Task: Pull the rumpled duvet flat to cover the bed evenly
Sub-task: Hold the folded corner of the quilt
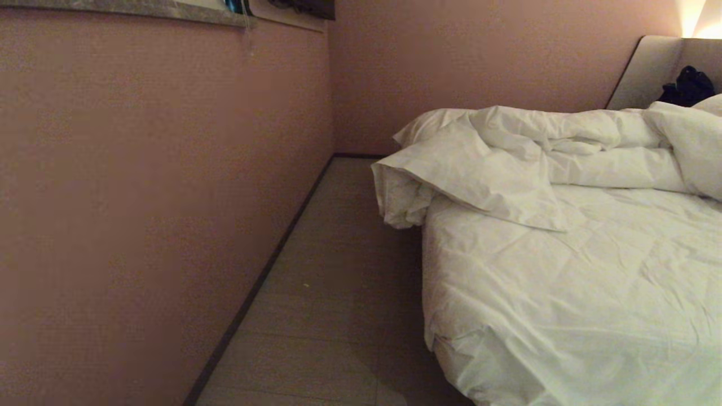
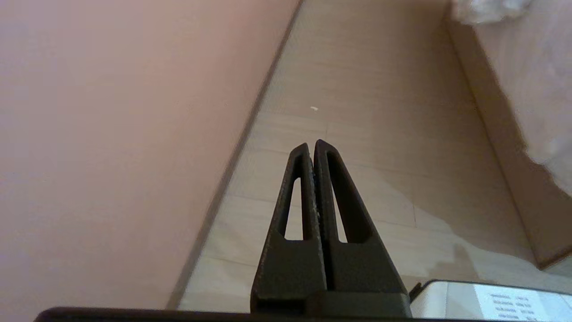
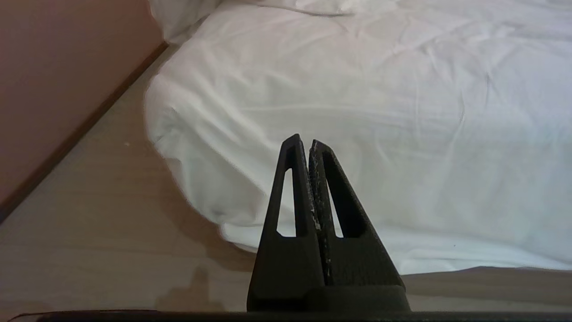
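The left end effector (image 2: 311, 145), a pair of black slotted fingers, is pressed together on nothing and points at the pale wood-look floor (image 2: 357, 89) in the aisle between the pink wall (image 2: 111, 134) and the bed. The right end effector (image 3: 304, 141) is likewise pressed together and empty, aimed at the near corner of the bed, whose white sheet (image 3: 357, 112) fills the centre and right of that view. Neither arm shows in the head view.

In the head view the large low bed with its white-sheeted mattress (image 1: 564, 293) takes the lower right of the frame, and the thick puffy white duvet in its wrinkled cotton cover (image 1: 507, 158) lies heaped across the upper right, near the padded beige headboard (image 1: 648, 67). One corner of the heap spills over the mattress edge toward the floor at centre frame. Most of the mattress is bare, so the spreading has, by my reading, not begun.

To do this step well, I would bring the robot closer along the aisle, spread one end effector first, and pinch the duvet's free hem or hanging corner, not a fold in the middle. A pinch that also catches the fitted sheet would drag it loose. Pulling low and steadily toward the foot, with both corners drawn evenly, should avoid a skewed cover.
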Robot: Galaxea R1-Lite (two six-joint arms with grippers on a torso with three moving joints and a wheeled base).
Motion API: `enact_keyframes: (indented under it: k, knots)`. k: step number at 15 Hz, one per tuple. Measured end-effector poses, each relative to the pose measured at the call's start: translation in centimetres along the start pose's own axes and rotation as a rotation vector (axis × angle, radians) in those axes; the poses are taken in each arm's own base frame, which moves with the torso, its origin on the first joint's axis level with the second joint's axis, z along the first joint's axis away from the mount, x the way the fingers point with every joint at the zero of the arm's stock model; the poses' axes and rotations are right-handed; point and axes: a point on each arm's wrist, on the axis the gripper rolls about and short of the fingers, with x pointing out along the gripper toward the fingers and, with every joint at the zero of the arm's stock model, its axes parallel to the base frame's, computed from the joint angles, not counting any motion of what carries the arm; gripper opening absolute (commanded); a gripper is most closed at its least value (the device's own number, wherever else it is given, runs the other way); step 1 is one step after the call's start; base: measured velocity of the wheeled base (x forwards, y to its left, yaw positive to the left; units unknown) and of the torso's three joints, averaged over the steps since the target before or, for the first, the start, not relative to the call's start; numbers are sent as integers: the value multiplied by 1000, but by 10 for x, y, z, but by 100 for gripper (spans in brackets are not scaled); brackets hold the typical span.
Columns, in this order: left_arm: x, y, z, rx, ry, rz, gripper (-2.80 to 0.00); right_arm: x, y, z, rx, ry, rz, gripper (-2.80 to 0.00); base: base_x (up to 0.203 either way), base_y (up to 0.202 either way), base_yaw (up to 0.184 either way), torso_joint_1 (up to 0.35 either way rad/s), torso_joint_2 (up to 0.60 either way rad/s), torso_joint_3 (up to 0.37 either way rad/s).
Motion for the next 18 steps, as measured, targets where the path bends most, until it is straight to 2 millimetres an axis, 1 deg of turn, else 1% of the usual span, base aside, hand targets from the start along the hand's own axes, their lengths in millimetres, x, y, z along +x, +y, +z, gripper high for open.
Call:
enact_keyframes:
  k: [18]
  knots:
    - [0, 0, 0, 0, 0, 2, -280, 0, 0, 0, 2, 0, 0, -280, 0, -194, -1, 3, 1, 4]
